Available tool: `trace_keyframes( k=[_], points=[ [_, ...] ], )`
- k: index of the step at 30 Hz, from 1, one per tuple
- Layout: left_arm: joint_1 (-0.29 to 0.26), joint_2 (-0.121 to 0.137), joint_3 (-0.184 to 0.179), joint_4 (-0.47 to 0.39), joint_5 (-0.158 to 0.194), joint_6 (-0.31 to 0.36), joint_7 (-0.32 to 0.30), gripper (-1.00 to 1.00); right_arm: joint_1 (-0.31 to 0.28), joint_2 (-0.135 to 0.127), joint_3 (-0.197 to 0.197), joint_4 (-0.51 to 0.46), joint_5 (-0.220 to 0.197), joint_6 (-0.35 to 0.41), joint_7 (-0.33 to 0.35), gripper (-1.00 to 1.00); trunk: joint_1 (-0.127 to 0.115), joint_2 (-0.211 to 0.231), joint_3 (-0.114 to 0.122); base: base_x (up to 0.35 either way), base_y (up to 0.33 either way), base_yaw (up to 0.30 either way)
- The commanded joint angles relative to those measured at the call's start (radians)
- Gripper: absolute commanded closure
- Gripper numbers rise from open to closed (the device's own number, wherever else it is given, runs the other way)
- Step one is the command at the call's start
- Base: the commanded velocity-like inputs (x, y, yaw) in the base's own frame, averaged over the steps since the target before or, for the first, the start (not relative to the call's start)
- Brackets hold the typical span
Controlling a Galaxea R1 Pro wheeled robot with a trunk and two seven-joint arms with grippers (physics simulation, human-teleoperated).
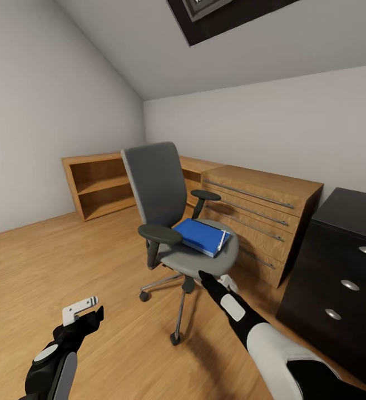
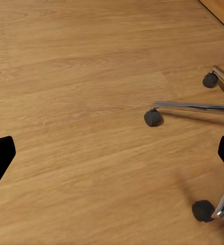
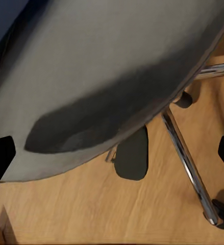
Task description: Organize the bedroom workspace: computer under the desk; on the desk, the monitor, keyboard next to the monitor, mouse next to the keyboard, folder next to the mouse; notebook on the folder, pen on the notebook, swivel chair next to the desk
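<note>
On the grey seat of the swivel chair (image 1: 169, 222) lies the blue folder (image 1: 201, 235), no writing legible on it. My right gripper (image 1: 204, 276) hangs just off the seat's front edge, jaws spread wide; my left gripper (image 1: 88, 313) hovers open over the wood floor (image 1: 66, 261). The black drawer unit (image 1: 339, 283) stands right.

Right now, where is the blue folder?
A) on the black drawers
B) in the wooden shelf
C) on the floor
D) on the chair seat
D: the head view shows the blue folder lying flat on the grey seat of the swivel chair, between its armrests.
</note>
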Motion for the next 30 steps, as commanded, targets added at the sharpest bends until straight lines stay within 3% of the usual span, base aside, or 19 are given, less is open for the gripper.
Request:
trace_keyframes(
  k=[1, 12, 15, 30],
  points=[
    [-0.001, 0.0, 0.0, -0.001, 0.011, 0.004, 0.007, -1.0, 0.0, 0.0, 0.034, 0.012, -0.008, 0.002, 0.018, -1.0, 0.0, 0.0, -0.001, 0.0, 0.0, 0.0],
    [-0.001, 0.0, 0.0, -0.001, 0.011, 0.004, 0.008, -1.0, 0.002, 0.0, 0.06, 0.015, -0.008, 0.005, 0.051, -1.0, 0.0, 0.0, -0.001, 0.0, 0.0, 0.0],
    [-0.001, 0.0, 0.0, -0.001, 0.011, 0.004, 0.008, -1.0, 0.002, 0.0, 0.061, 0.015, -0.008, 0.052, 0.053, -1.0, 0.0, 0.0, -0.001, 0.0, 0.0, 0.0],
    [-0.001, 0.0, 0.0, -0.001, 0.011, 0.004, 0.006, -1.0, 0.002, 0.0, 0.061, 0.016, -0.008, 0.119, 0.095, -1.0, 0.0, 0.0, -0.001, 0.011, 0.0, 0.0]
  ],
)
